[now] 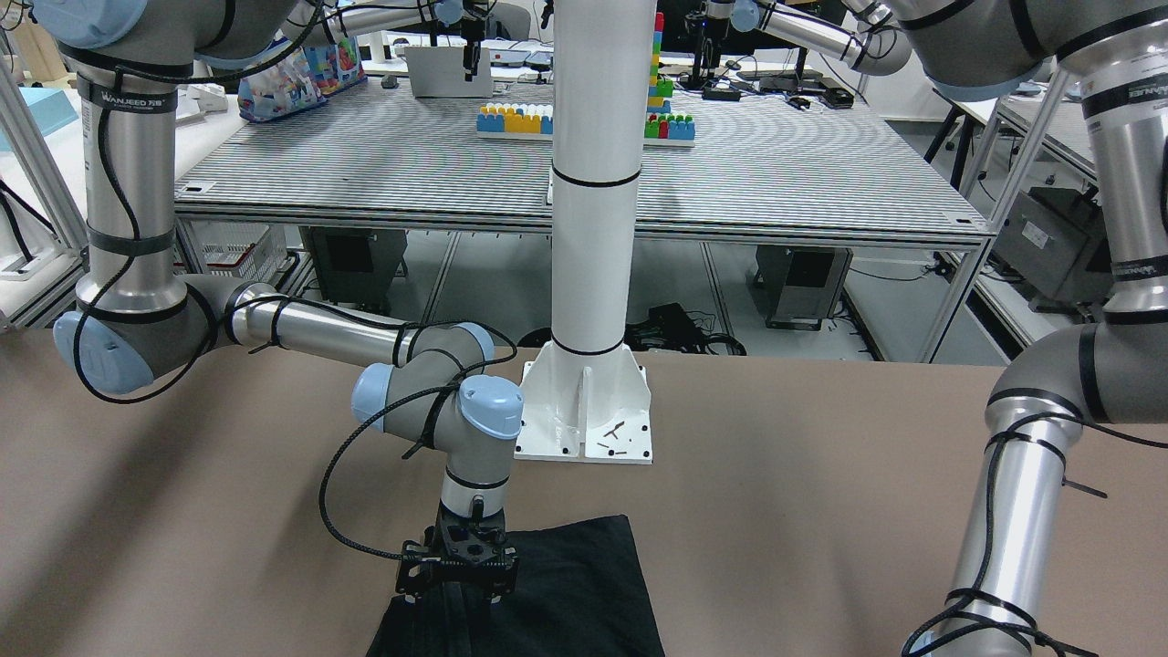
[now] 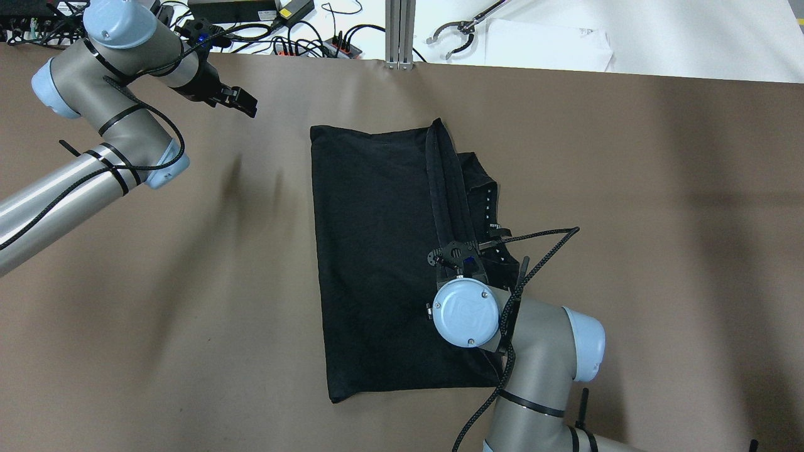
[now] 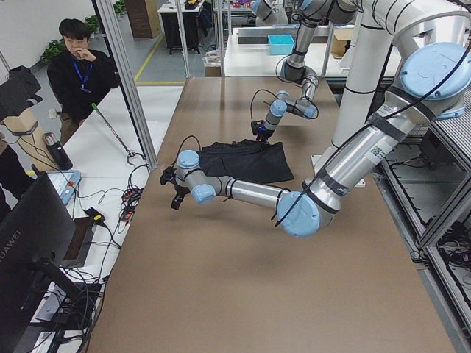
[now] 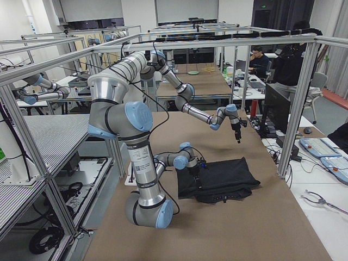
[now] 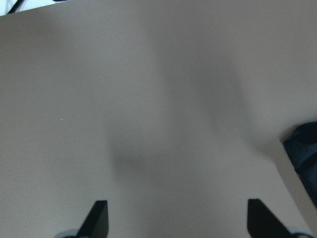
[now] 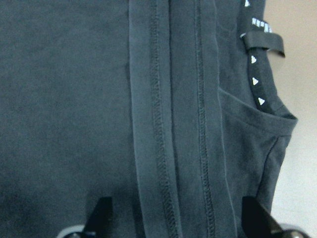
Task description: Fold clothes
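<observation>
- The left gripper (image 2: 242,103), a black tool on a grey arm, hangs over the bare brown counter (image 2: 628,188), well apart from the cloth. Its fingers (image 5: 99,220) are spread wide with nothing between them.
- The plain black soft fabric garment (image 2: 377,270) lies flat at the counter's middle. It forms a rough rectangle, with its right side folded inward.
- It looks light and limp, with no stiffness of its own. Lifted, it would likely sag and trail. The matte weave should drag on the counter, not slide, and it seems in no way fragile.
- A doubled, stitched hem (image 6: 163,124) runs the length of the folded flap, the thickest and firmest line on the cloth.
- The right gripper (image 2: 461,262) points down at a slant over that hem. Its fingers (image 6: 252,218) are parted wide and straddle the stitched bands, clamping nothing. Whether the tips touch the fabric cannot be told.
- The hem, near a corner, looks the soundest place to pinch. A grip in mid-panel would probably bunch only the top layer.
- Small white triangular marks (image 6: 255,82) dot a strip that pokes out past the fold on the right.
</observation>
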Robot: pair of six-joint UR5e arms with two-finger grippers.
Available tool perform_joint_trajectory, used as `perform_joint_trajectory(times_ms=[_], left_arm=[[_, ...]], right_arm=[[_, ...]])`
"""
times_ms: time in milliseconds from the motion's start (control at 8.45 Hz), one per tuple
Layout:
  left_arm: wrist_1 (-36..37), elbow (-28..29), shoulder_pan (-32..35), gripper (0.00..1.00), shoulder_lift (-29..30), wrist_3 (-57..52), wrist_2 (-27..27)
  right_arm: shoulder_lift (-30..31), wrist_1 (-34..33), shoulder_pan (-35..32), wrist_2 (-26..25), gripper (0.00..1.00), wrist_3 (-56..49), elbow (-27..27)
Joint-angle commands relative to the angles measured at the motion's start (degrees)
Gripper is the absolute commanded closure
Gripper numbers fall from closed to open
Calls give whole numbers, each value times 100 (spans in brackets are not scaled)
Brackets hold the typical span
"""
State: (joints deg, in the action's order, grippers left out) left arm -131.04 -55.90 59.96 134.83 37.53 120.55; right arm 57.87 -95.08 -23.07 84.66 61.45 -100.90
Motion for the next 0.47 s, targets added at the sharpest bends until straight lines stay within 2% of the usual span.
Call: perform_joint_trajectory(times_ms=[0,355], left_arm=[[0,0,-1,0,0,0,4],[0,0,-2,0,0,0,-5]], right_arm=[[-4,-20,40,323,8,-36,53],[14,-20,-117,332,16,-465,53]])
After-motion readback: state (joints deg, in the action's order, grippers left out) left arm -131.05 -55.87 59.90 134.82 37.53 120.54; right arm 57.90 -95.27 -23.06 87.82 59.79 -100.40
